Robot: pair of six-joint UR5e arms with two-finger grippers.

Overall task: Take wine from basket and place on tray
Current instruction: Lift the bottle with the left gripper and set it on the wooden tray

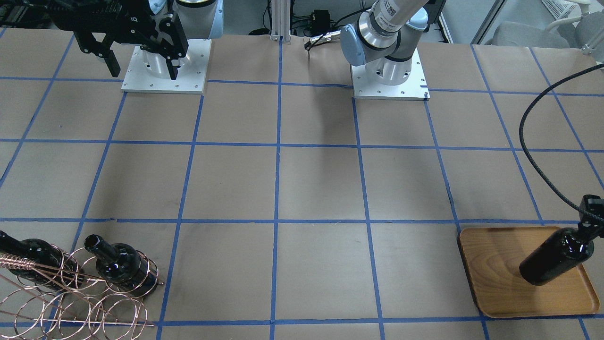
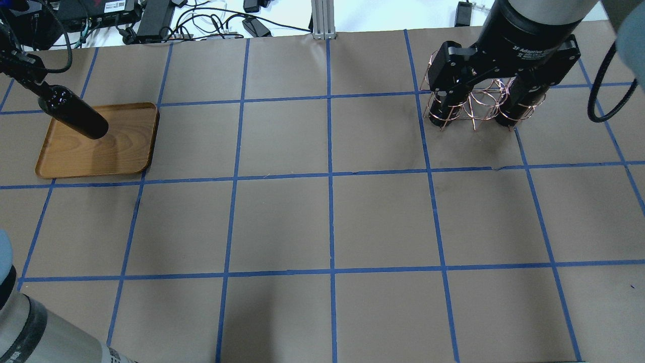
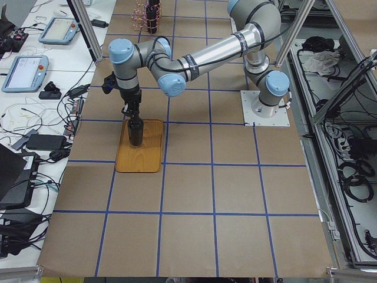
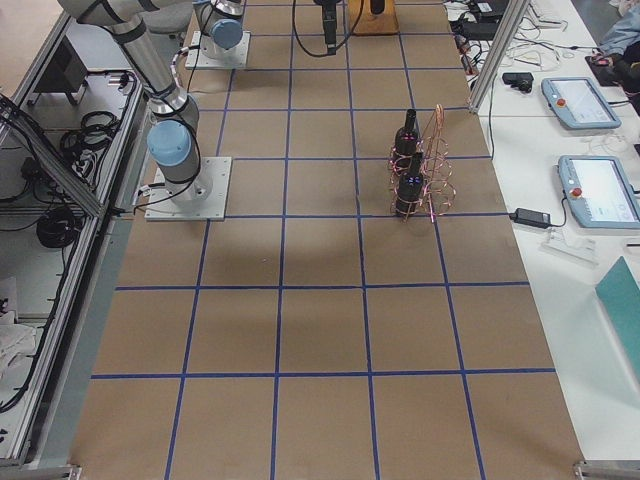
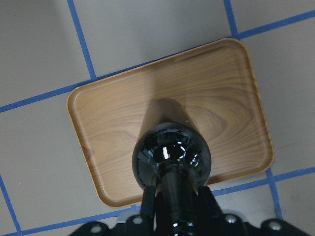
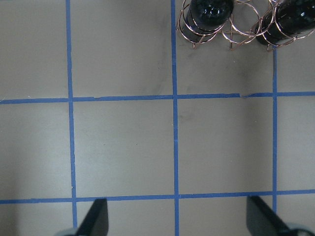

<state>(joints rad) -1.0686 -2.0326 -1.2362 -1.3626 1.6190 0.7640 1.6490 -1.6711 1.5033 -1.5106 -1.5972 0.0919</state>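
My left gripper [image 1: 586, 221] is shut on the neck of a near-black wine bottle [image 1: 557, 257], which it holds upright over the wooden tray [image 1: 495, 283]. I cannot tell whether the bottle's base touches the tray. The left wrist view looks down on the bottle [image 5: 172, 155] and the tray [image 5: 216, 98]. The copper wire basket [image 1: 71, 297] holds two more bottles [image 1: 120, 269] [image 1: 28, 255]. My right gripper [image 1: 141, 66] is open and empty, high above the table and apart from the basket [image 6: 231, 32].
A black cable [image 1: 533, 141] loops down to my left wrist. The two arm bases [image 1: 165, 71] [image 1: 389, 71] stand at the robot's edge of the table. Blue tape lines grid the brown table cover. The tray [image 2: 101, 151] and the basket [image 2: 481, 108] are at opposite far corners.
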